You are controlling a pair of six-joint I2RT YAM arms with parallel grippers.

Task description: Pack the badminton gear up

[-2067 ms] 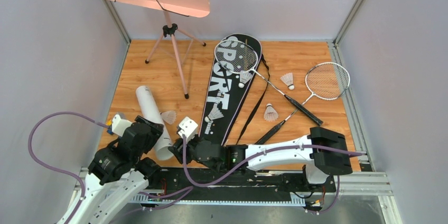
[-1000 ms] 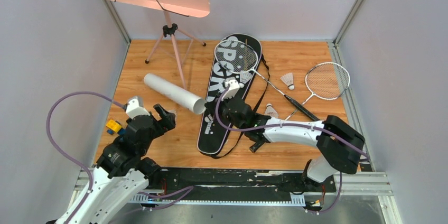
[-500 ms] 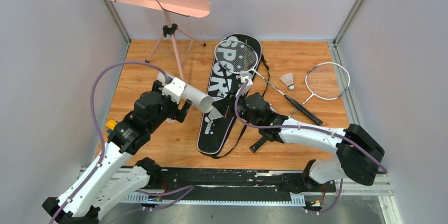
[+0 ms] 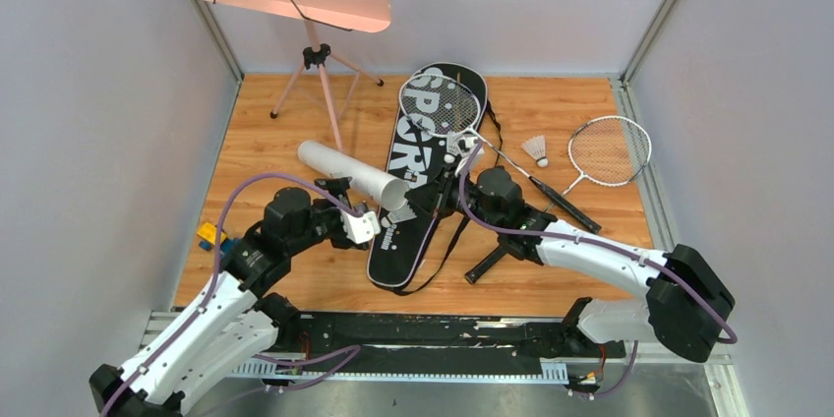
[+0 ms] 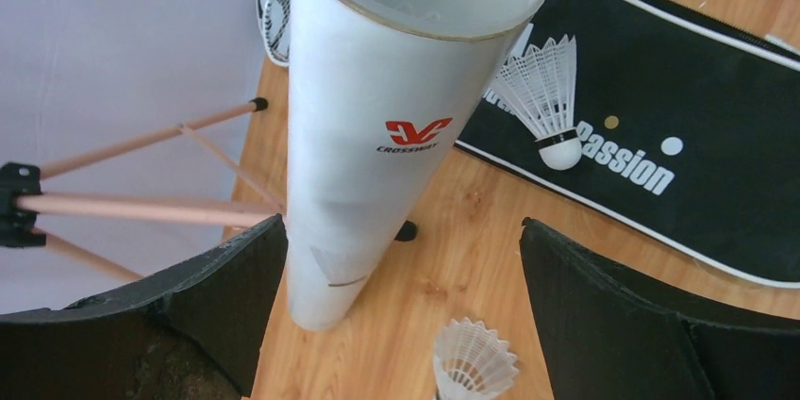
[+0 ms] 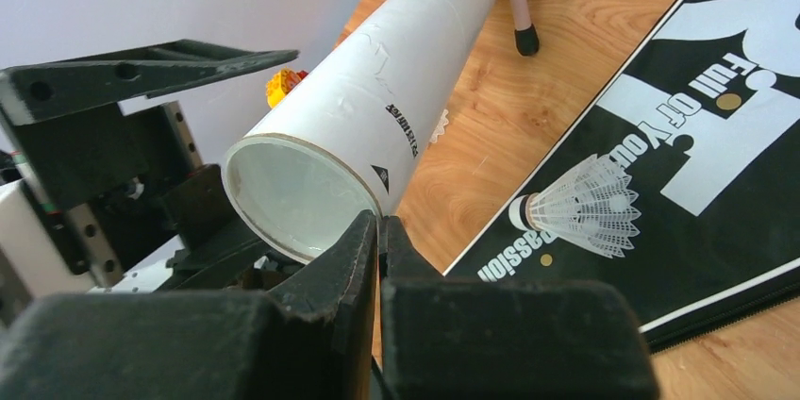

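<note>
**Light tube, thin wall: take it round the body**

The long white tube (image 4: 349,173) is held above the wood floor between a leg of the pink stand (image 4: 315,55) and the black bag (image 4: 393,240), its open mouth toward the bag. Expect it to be light, stiff along its length, smooth enough to roll, and easy to dent at the rim, so grip it mid-body. Your left gripper (image 5: 401,230) stands wide, with the tube beyond its fingertips. Your right gripper (image 6: 379,223) is closed, tips at the mouth's rim, pinching the wall. The tube reads "CROSSWAY" under a red logo. The bag reads "SPORT" and "Passion".
</note>
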